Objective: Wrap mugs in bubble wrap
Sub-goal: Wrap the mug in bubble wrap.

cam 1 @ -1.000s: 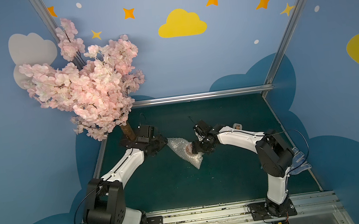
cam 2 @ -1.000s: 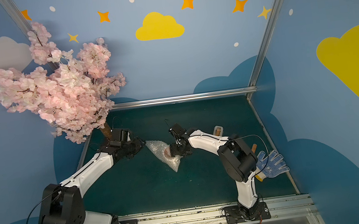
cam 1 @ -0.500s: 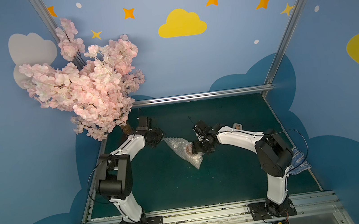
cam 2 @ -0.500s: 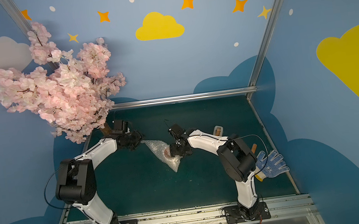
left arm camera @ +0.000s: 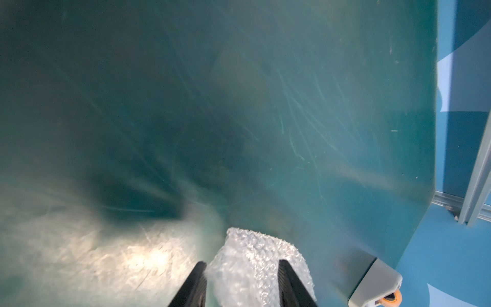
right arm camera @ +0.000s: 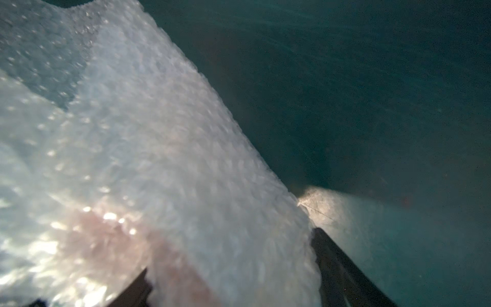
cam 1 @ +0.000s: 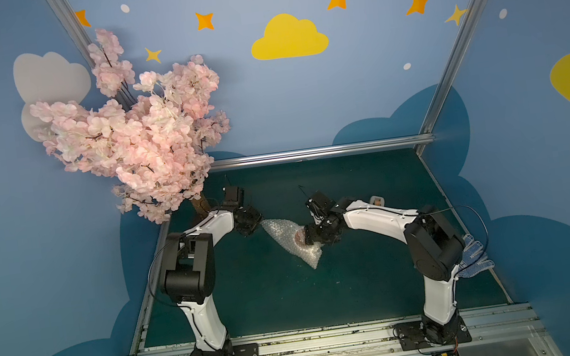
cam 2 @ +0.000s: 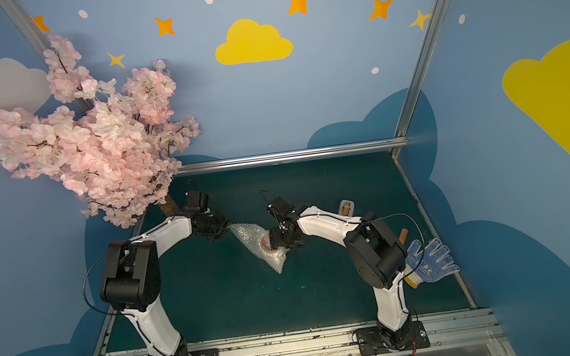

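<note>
- bubble wrap (cam 1: 279, 232): clear, silvery-white, with a fine bubble pattern
- mug (cam 1: 300, 237): pinkish-red blur through the film
- table mat (cam 1: 364, 280): dark teal-green, pale scratches
- blossom tree (cam 1: 143, 137): pale pink
- glove (cam 2: 431, 260): white, blue dots
- walls (cam 1: 304, 109): blue, yellow clouds, orange stars

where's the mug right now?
In both top views the mug sits near the middle of the table, inside the bubble wrap, gripped by the right end effector; the left end effector is closing on the wrap's other end.
</note>
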Robot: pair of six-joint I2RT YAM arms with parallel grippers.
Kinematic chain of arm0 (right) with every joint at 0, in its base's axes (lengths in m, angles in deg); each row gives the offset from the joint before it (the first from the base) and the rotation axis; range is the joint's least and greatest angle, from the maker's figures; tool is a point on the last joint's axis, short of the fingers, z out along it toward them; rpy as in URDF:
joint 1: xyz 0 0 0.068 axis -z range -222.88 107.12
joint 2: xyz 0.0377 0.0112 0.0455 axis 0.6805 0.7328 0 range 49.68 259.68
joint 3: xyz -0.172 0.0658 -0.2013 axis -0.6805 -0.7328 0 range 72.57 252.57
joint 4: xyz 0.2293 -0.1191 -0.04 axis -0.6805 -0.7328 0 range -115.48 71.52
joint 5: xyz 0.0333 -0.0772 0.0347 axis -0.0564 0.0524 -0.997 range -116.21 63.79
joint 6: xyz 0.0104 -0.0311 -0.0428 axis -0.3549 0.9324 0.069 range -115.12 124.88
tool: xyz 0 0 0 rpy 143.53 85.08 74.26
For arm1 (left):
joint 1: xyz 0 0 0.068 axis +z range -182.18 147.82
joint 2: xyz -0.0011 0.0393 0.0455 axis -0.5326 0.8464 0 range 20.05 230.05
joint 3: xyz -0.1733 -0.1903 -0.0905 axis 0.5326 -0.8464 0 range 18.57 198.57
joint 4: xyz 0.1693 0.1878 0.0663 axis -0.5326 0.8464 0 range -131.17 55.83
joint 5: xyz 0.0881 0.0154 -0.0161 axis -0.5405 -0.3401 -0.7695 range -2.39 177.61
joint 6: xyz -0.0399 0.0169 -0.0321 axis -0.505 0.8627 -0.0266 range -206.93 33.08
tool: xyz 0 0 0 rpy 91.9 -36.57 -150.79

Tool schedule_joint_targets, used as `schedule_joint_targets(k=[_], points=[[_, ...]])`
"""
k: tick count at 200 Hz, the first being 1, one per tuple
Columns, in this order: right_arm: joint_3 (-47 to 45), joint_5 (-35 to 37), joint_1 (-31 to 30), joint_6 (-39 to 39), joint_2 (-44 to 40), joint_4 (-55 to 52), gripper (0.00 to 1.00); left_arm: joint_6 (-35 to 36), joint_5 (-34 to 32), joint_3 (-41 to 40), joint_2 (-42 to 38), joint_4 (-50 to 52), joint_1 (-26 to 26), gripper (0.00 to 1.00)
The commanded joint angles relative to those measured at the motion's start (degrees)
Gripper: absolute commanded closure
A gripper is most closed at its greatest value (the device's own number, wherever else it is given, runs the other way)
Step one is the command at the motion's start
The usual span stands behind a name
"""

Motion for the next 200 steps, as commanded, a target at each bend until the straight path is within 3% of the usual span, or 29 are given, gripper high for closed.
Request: schedule_joint_targets(k=[1, 64, 87, 123, 200], points=[[0.4, 0.7, -0.6, 0.2, 2.2, -3.8, 0.27, 0.9, 0.3, 2.2, 0.2, 2.0, 0.1, 0.62], [1.0, 1.0, -0.5, 0.2, 2.8, -4.6, 0.28, 6.5, -0.4, 4.4, -1.6, 5.9, 0.5, 0.96], [1.6, 1.0, -0.6, 0.3, 3.3, -5.1, 0.28, 9.1, 0.7, 4.1, -3.6, 5.9, 0.8, 0.96], [2.9, 0.9, -0.4, 0.6, 4.5, -6.3, 0.28, 12.0, 9.5, 0.0, -9.5, -0.4, 0.8, 0.96], [4.2, -0.8, -0.1, 0.4, 6.1, -6.3, 0.28, 11.5, 23.1, -9.7, -21.6, -12.4, -2.1, 0.96]])
